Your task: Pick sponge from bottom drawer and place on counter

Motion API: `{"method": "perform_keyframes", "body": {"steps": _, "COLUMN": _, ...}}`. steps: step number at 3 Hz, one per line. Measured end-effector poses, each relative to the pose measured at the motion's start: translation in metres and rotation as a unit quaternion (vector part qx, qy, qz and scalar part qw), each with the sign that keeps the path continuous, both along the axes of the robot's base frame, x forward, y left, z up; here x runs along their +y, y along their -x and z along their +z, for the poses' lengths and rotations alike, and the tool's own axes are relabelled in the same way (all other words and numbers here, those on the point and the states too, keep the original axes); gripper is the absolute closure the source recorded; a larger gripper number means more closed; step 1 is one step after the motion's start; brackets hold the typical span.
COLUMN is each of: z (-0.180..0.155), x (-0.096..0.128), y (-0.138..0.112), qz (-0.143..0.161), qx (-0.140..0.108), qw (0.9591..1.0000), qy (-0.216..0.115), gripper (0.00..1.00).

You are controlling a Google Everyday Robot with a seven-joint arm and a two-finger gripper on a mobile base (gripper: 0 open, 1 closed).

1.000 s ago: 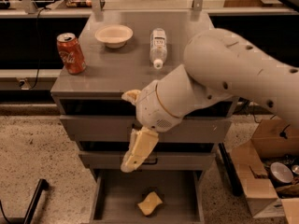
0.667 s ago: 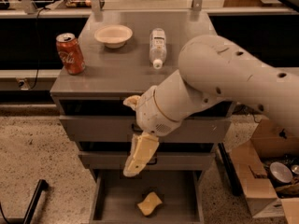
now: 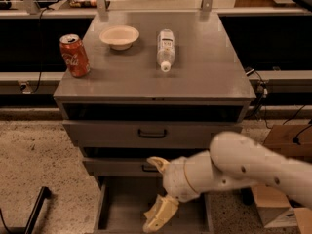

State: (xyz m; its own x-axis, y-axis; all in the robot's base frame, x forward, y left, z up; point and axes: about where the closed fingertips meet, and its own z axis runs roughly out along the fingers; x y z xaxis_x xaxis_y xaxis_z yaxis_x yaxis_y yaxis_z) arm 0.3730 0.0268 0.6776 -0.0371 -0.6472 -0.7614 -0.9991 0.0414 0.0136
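Observation:
The bottom drawer of the grey cabinet is pulled open, with its flat floor showing at the left. My gripper hangs from the white arm and reaches down into this drawer. Its two cream fingers are spread apart and open; one points up by the middle drawer, the other lies low in the drawer. The sponge is hidden behind the lower finger. The counter is the cabinet's grey top, above the gripper.
On the counter stand a red soda can at the left, a cream bowl at the back and a lying plastic bottle. Two upper drawers with dark handles are closed. Cardboard boxes sit at the right, a black bar at the left.
The arm has dropped lower and the gripper has gone down into the bottom drawer. The sponge, visible on the drawer floor before, is now covered by the lower finger.

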Motion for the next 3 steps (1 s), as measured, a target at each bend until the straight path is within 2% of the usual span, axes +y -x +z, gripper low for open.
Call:
{"method": "perform_keyframes", "body": {"steps": 1, "z": -0.066, "x": -0.040, "y": 0.000, "qz": -0.053, "qx": -0.023, "qw": 0.9975, "qy": -0.041, "gripper": 0.00}}
{"method": "perform_keyframes", "body": {"steps": 2, "z": -0.090, "x": -0.041, "y": 0.006, "qz": -0.044, "qx": -0.025, "qw": 0.9965, "qy": -0.066, "gripper": 0.00}}
{"method": "perform_keyframes", "body": {"steps": 3, "z": -0.091, "x": -0.040, "y": 0.006, "qz": -0.044, "qx": -0.025, "qw": 0.9965, "qy": -0.066, "gripper": 0.00}}
